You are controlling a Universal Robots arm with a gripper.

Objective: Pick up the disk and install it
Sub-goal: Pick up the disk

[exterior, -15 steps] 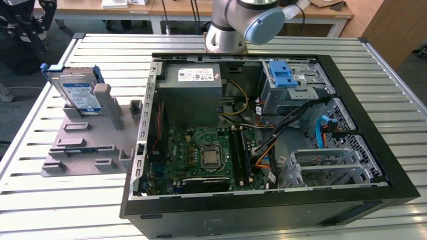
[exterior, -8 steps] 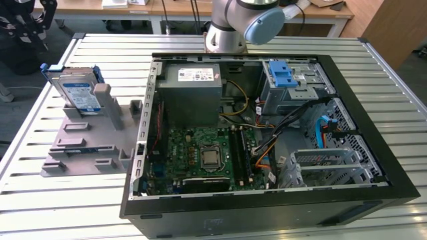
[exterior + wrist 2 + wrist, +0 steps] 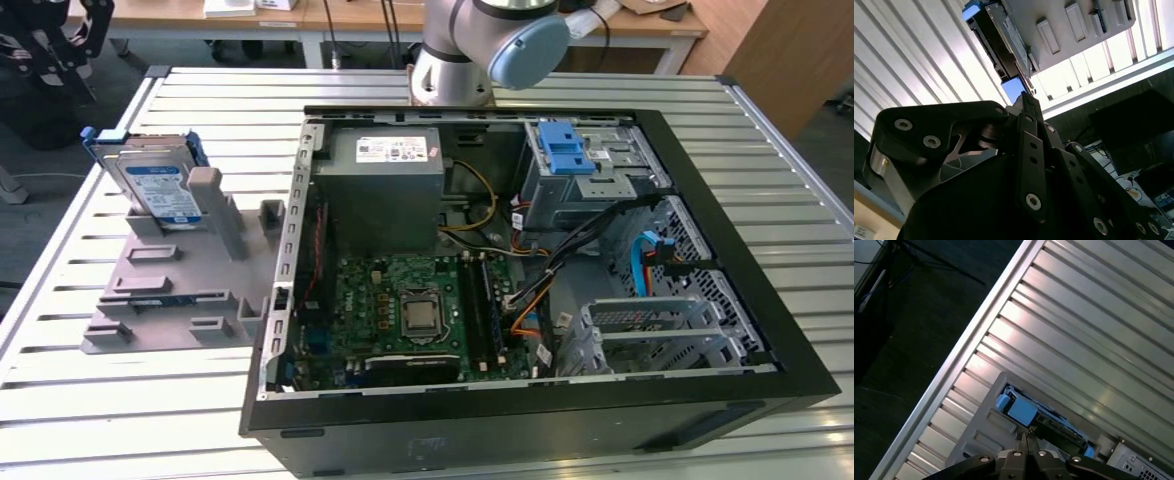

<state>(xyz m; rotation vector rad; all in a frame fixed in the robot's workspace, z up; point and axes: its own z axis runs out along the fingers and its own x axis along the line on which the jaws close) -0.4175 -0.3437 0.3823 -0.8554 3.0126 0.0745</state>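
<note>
**Q:** What is the hand (image 3: 1024, 439) doing?
**A:** It is hanging well apart from the disk (image 3: 1049, 422), closed tight and gripping nothing. The disk is standing on edge in the grey holder (image 3: 174, 270) on the counter (image 3: 80, 400), straight ahead of the hand.

**Q:** What is a good approach calling for?
**A:** Probably opening the hand first, then squaring its jaws across the disk's thin faces.

**Q:** Counts?
**A:** One disk, one holder, one open computer case (image 3: 787, 390), one hand.

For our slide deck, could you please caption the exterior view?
Disk standing on edge in a grey holder on the slatted table, beside the open computer case.
</note>
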